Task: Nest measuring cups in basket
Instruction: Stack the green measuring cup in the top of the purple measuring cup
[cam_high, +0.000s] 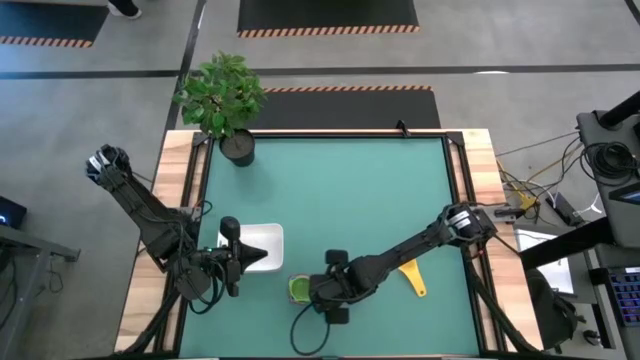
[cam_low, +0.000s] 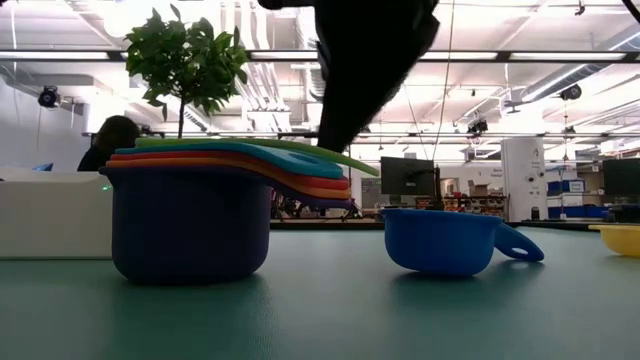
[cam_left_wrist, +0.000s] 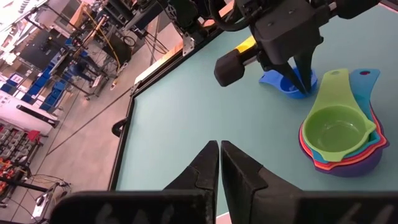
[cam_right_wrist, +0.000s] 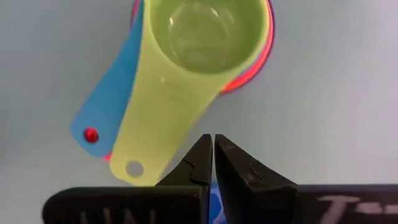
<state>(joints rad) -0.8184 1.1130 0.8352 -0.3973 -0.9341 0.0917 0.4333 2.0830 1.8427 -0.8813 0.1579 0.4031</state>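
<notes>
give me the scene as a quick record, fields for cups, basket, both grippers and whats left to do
nested stack: green plastic measuring cup on top of light blue, orange, red and purple cups, standing on the teal table, not in the basket
loose cups: dark blue plastic cup beside the stack; yellow plastic cup farther right
basket: white rectangular tray, left of the stack, contents unclear
left gripper: shut, empty, by the basket
right gripper: shut, empty, beside the green cup's handle
left to do: two loose cups unnested; stack outside basket
</notes>
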